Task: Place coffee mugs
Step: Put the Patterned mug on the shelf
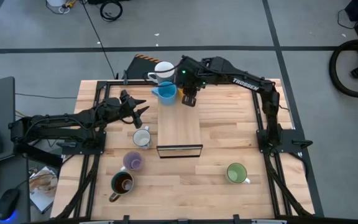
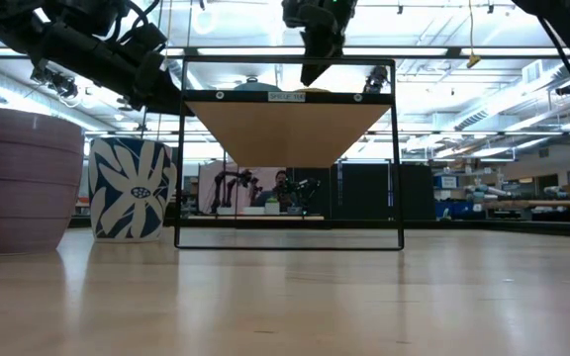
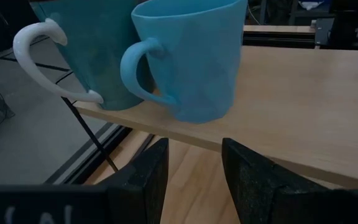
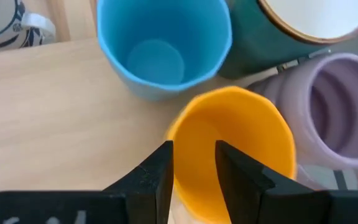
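Note:
A raised wooden shelf point(image 1: 179, 127) stands mid-table. At its far end several mugs stand upright: a blue mug point(image 4: 160, 50), a teal mug with a white inside point(image 4: 272, 37), an orange mug point(image 4: 241, 143) and a lilac mug point(image 4: 337, 112). My right gripper point(image 4: 194, 168) hangs open just above the orange mug's near rim, pointing steeply down and touching nothing. My left gripper point(image 3: 191, 180) is open and empty. It sits level at the shelf's left edge point(image 3: 185, 134), facing the blue mug point(image 3: 191, 62) and the teal mug's white handle point(image 3: 36, 56).
On the table to the left of the shelf and in front of it stand a white-and-blue patterned mug point(image 1: 142, 137), a lilac mug point(image 1: 133, 162), a dark olive mug point(image 1: 122, 182) and, near right, a green mug point(image 1: 236, 173). The shelf's black wire frame point(image 2: 285, 242) rests on the tabletop.

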### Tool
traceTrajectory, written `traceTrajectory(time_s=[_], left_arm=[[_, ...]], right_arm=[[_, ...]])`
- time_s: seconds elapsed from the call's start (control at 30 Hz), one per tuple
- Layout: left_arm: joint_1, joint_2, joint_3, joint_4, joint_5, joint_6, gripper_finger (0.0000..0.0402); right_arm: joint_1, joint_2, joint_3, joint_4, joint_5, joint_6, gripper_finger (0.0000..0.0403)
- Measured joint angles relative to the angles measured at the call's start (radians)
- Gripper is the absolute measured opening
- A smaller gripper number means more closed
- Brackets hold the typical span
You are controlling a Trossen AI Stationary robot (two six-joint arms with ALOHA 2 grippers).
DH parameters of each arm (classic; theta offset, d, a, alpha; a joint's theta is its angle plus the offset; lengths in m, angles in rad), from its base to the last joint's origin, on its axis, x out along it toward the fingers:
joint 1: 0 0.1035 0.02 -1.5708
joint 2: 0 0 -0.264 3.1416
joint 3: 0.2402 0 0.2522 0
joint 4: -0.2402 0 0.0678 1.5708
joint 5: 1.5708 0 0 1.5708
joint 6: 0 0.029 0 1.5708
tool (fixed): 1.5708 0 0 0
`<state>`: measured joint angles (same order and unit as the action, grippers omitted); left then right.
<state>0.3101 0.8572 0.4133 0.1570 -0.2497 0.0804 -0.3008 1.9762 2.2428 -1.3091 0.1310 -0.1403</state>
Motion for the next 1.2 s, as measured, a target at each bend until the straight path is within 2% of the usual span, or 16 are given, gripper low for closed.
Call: traceTrajectory(time_s=[0.1, 0.3, 0.43, 0.57, 0.77, 1.07, 1.2], left_arm=[[0.000, 0.000, 0.000, -0.003, 0.000, -0.009, 0.0155], [0.000, 0.000, 0.000, -0.034, 0.000, -0.021, 0.0155], [0.000, 0.000, 0.000, -0.037, 0.013, -0.043, 0.0155], [0.000, 0.000, 0.000, -0.037, 0.085, -0.051, 0.0155], [-0.012, 0.000, -0.014, -0.034, 0.201, -0.047, 0.0155], [-0.100, 0.000, -0.014, 0.010, 0.204, 0.014, 0.0155], [-0.137, 0.000, -0.014, 0.024, 0.202, -0.023, 0.0155]], right_arm=[[0.006, -0.001, 0.012, -0.037, 0.011, -0.001, 0.0125], [0.057, -0.029, 0.012, -0.101, 0.149, 0.003, 0.0124], [0.081, -0.066, -0.005, -0.128, 0.156, 0.041, 0.0123], [0.098, -0.107, -0.066, -0.140, 0.157, 0.088, 0.0123], [0.140, -0.222, -0.305, -0.028, 0.141, 0.122, 0.0123], [0.202, -0.513, -0.790, 0.306, 0.163, 0.146, 0.0123], [0.209, -0.654, -0.996, 0.486, 0.166, 0.124, 0.0123]])
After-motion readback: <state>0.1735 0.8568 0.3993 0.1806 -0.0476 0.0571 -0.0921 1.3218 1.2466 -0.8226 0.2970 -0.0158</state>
